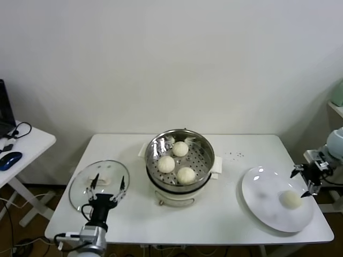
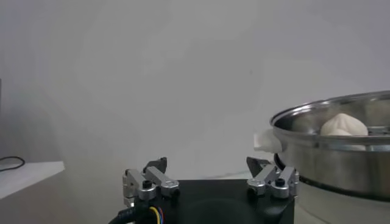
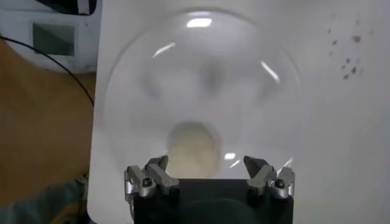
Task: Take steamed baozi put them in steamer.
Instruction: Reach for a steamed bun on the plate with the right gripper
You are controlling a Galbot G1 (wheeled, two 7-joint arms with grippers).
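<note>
Already three buns sit on the perforated tray inside my steamer at the middle of the table, so most of the job looks done. One bun is left, lying alone on the white plate at the table's right end, well apart from the steamer. My right gripper hangs just above and beside that last bun, fingers spread wide and holding nothing; from the wrist, the bun shows between the two open fingertips, not yet touched. My left gripper waits with jaws wide over the glass lid at the table's left, idle, with the steamer rim close by.
</note>
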